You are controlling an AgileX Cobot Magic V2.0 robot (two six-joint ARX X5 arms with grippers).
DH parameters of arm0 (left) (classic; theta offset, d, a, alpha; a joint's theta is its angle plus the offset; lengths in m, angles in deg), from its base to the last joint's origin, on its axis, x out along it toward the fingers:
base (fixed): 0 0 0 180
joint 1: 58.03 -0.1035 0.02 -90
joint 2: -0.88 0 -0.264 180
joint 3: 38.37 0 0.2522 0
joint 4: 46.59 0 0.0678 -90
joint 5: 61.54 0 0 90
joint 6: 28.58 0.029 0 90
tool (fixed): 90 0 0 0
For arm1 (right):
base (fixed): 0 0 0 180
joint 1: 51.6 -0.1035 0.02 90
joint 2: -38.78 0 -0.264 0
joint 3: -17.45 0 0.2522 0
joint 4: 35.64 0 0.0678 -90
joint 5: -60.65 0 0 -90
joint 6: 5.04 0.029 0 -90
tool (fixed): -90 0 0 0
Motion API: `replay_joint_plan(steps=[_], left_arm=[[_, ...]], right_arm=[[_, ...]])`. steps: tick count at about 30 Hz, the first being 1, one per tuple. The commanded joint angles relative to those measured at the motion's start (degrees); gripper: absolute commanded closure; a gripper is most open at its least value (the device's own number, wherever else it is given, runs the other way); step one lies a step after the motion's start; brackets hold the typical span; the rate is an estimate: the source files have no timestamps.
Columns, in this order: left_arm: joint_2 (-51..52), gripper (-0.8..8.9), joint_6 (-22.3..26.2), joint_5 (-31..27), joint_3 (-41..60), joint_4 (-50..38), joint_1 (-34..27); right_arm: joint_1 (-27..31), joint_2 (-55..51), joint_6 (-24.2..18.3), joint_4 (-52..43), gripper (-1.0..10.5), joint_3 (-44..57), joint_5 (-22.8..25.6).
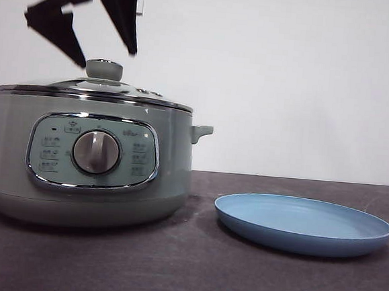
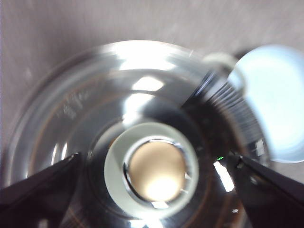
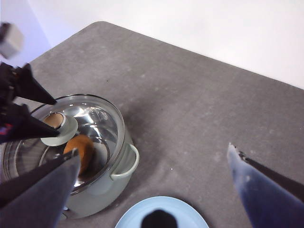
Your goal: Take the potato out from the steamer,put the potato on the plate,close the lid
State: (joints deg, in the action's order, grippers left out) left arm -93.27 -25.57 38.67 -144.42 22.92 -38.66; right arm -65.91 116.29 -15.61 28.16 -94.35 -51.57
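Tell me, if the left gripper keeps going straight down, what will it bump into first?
Most likely the pale green knob on the glass lid. The left gripper is open just above it, one jaw on each side, so the knob should slide between them.

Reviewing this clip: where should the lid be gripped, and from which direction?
By the pale green knob at the centre of the lid, coming straight down from above. The glass dome is wide and smooth with nothing else to pinch. The left gripper hangs open just above the knob, one jaw on each side.
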Motion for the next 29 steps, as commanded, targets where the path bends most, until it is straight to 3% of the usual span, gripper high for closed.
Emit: replay_joint_plan(steps=[1,5,7,10,29], left_arm=[[-1.73,2.67,0.50,-0.09,-0.11,0.07,0.15],[-2.78,3.62,0.50,-0.13,-0.11,0.11,0.15],[-2.78,5.08,0.50,-0.11,-0.11,0.17,0.15],[-2.78,8.15,1.57,-0.09,-0.11,0.94,0.22],[-2.71,8.21,2.38,-1.33,-4.39,2.32,0.07]], right_arm=[[-0.11,0.13,-0.35,-0.04,3.2,-0.39,0.26],[-0.11,0.13,-0.35,-0.04,3.2,-0.39,0.26],[-0.11,0.13,-0.35,-0.04,3.2,-0.39,0.26],[-0.11,0.13,-0.35,-0.04,3.2,-0.39,0.28],[-0.11,0.13,1.22,-0.15,3.2,-0.39,-0.35]])
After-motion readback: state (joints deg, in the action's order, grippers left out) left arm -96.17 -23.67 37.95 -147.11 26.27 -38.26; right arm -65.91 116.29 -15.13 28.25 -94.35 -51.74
